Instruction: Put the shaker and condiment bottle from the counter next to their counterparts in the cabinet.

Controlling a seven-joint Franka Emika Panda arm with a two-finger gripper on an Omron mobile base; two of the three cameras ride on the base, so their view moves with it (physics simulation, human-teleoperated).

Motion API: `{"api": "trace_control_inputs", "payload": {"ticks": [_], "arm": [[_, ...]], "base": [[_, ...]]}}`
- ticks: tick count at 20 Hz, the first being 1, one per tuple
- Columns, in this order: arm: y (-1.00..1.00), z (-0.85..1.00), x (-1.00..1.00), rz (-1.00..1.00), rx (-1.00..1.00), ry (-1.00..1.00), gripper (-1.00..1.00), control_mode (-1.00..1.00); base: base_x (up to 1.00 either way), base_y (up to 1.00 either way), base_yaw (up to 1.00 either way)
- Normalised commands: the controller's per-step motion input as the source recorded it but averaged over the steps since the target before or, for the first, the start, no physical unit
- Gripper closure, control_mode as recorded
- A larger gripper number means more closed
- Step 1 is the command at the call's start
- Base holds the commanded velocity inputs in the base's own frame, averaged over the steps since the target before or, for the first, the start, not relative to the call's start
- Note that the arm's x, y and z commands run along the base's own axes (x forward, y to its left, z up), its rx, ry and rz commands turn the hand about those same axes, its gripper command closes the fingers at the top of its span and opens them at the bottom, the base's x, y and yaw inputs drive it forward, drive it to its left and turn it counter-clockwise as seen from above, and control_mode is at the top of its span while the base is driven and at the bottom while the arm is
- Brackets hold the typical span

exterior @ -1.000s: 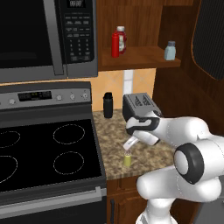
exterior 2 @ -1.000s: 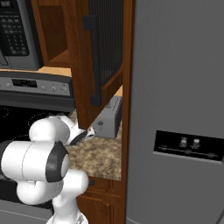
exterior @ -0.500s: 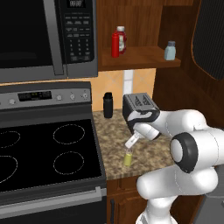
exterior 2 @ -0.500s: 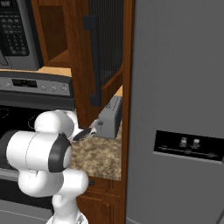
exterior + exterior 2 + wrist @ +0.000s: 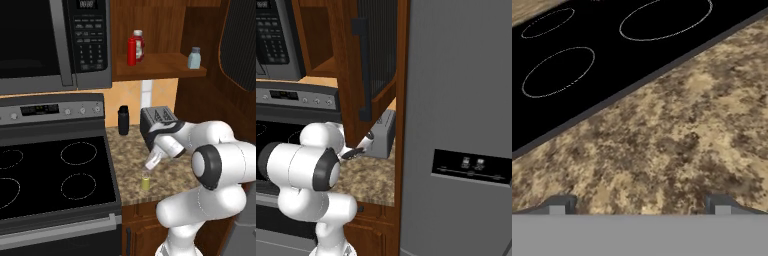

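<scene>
The tiny yellow-green shaker [image 5: 145, 182] stands upright on the speckled counter [image 5: 131, 150] near its front edge. My gripper [image 5: 150, 165] hangs just above it, tilted down and to the left, and is also in the right base view [image 5: 352, 153]. In the hand view the gripper [image 5: 639, 206] is open, its fingertips [image 5: 557, 205] wide apart over bare granite. The all-red condiment bottle [image 5: 131, 52] stands on the cabinet [image 5: 160, 66] shelf against the white-capped ketchup bottle [image 5: 139, 42]. The pale blue shaker [image 5: 194, 58] sits at the shelf's right end.
A black cylinder [image 5: 123, 120] and a grey toaster [image 5: 156, 120] stand at the back of the counter. The black cooktop [image 5: 55, 175] borders it on the left, under the microwave [image 5: 55, 42]. An open cabinet door [image 5: 376, 55] and the fridge [image 5: 461, 125] are at the right.
The arm's elbow has risen and swung a little left. The hand has stayed just above the shaker, rising slightly. The jaws have stayed open.
</scene>
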Motion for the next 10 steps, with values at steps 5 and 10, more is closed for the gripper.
{"api": "trace_control_inputs", "payload": {"ticks": [5, 10], "arm": [[-0.15, 0.0, 0.13, 0.25, 0.12, 0.0, -1.0, -1.0], [-0.24, 0.0, 0.08, 0.25, 0.13, 0.0, -1.0, -1.0]], "base": [[0.0, 0.0, 0.0], [0.0, 0.0, 0.0]]}}
